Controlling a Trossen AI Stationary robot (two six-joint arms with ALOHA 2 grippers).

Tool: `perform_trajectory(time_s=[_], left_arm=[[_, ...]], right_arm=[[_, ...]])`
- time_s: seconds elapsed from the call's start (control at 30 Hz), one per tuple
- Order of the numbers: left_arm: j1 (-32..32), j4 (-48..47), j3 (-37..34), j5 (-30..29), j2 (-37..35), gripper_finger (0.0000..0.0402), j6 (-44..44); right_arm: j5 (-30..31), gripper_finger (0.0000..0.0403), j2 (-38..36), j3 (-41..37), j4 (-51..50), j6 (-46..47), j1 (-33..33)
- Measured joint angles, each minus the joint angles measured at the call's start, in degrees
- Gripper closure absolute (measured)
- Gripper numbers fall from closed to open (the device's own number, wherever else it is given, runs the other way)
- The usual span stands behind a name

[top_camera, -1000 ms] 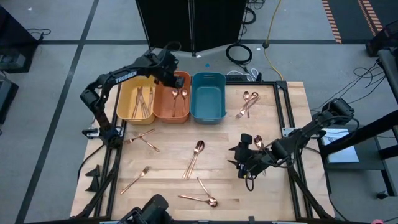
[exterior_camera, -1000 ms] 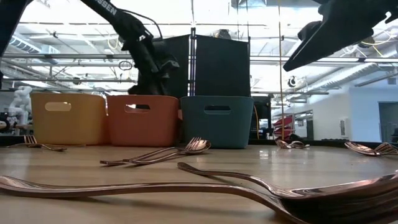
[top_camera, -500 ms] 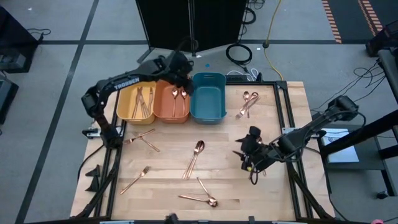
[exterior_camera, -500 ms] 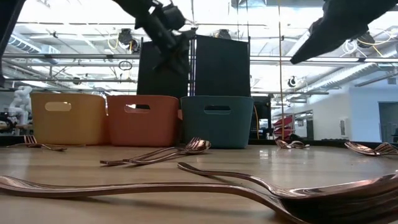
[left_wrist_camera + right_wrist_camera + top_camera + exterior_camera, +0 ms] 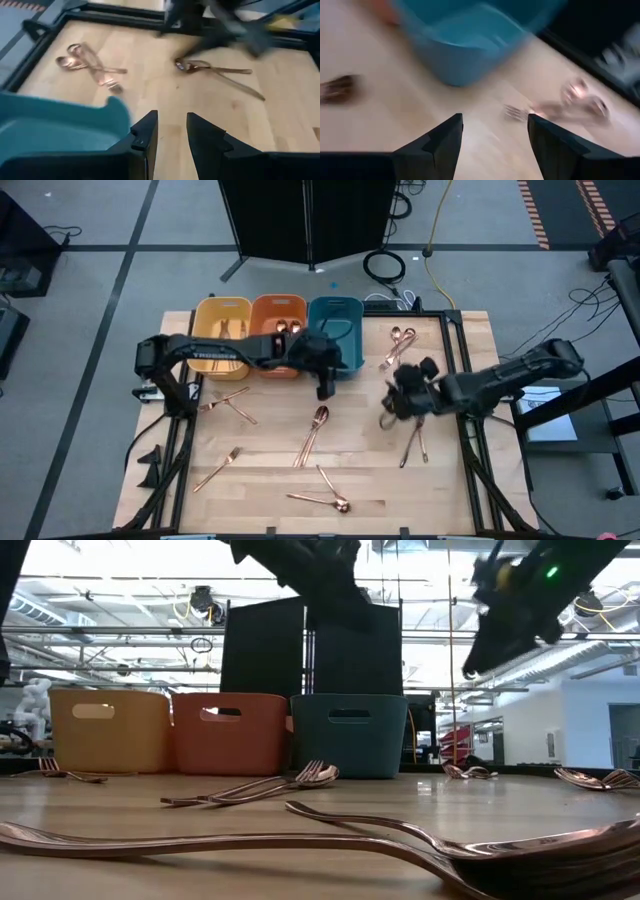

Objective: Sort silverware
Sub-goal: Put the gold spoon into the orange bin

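On the left of the wooden surface (image 5: 270, 480), seen from above, a crossed pair of silverware pieces (image 5: 229, 403) lies near the edge, with a lone fork (image 5: 217, 470) nearer the front, and behind them stands the yellow bin (image 5: 222, 337), holding a few pieces, touching the orange bin (image 5: 277, 335), which holds some more, and then the teal bin (image 5: 338, 330), which looks bare inside. The left gripper (image 5: 325, 390) hangs just in front of the teal bin, above a spoon and its neighbours (image 5: 312, 432) in the middle of the surface; its wrist view shows the fingers (image 5: 145, 135) set narrowly apart with nothing between them. Two more pieces (image 5: 325, 495) lie near the front edge. Further right, the right gripper (image 5: 393, 402) hovers between a small heap of silverware (image 5: 398, 346) at the back and a pair of pieces (image 5: 414, 440) close below it; its fingers (image 5: 440, 137) stand wide and empty. Most of the silverware is still loose, so the sort seems far from finished. The risk, as I judge it, is that the two grippers are near one another over the middle, and if both reach for pieces there the arms could clash. Crossed or stacked pieces could also come up together, or one could slip from the fingers, since thin flat handles lying flush on the wood give little to grab
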Motion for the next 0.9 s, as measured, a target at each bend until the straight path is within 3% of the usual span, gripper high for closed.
perform_trajectory(time_s=[0.2,0.47,0.67,0.9], left_arm=[[0.3,3.3,-8.4,-0.3,-3.8,0.0301,-1.7],[0.8,28.2,-28.8,-3.4,-20.8,0.0301,-2.6],[0.9,43.7,-40.4,-6.5,-29.5,0.0301,0.3],[1.2,44.7,-42.3,-6.7,-30.5,0.0301,4.4]], right_arm=[[-7.9,0.0188,0.0,0.0,-1.5,-0.4,-17.3],[-18.7,0.0188,3.0,0.0,9.4,-11.4,-37.4],[-20.8,0.0188,8.8,0.0,10.9,-11.3,-46.5],[-24.2,0.0188,17.0,0.0,15.8,-7.7,-52.2]])
